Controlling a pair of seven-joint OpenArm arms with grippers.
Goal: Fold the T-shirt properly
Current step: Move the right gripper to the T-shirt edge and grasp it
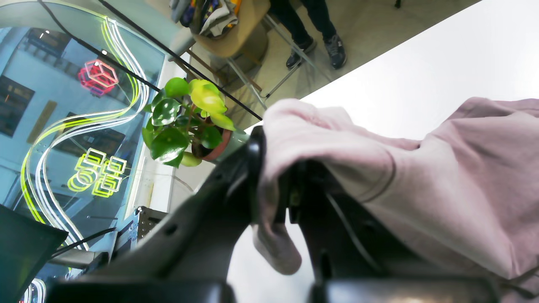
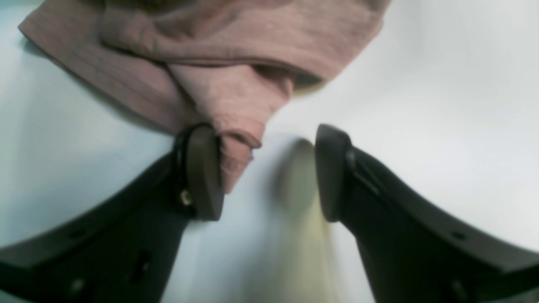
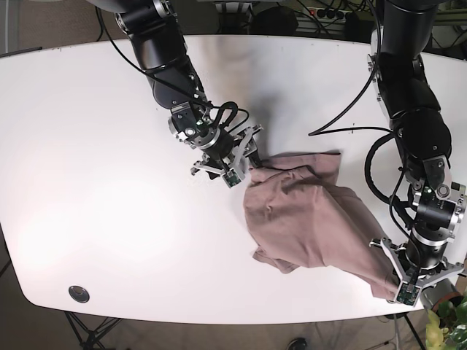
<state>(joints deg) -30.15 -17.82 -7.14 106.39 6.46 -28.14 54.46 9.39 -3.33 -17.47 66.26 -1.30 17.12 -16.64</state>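
White bench (image 3: 87,146): shirt (image 3: 306,219) lies crumpled toward the near right corner. My left pincer (image 1: 273,189) is clamped on a shirt corner at the near edge. My right pincer (image 2: 267,172) gapes wide, w/ a fabric tip against one finger, gripping nothing yet.

A leafy green plant in a terracotta pot (image 1: 187,124) is seen beside the white table (image 3: 109,146); a person's dark shoes (image 1: 320,52) are visible beyond.
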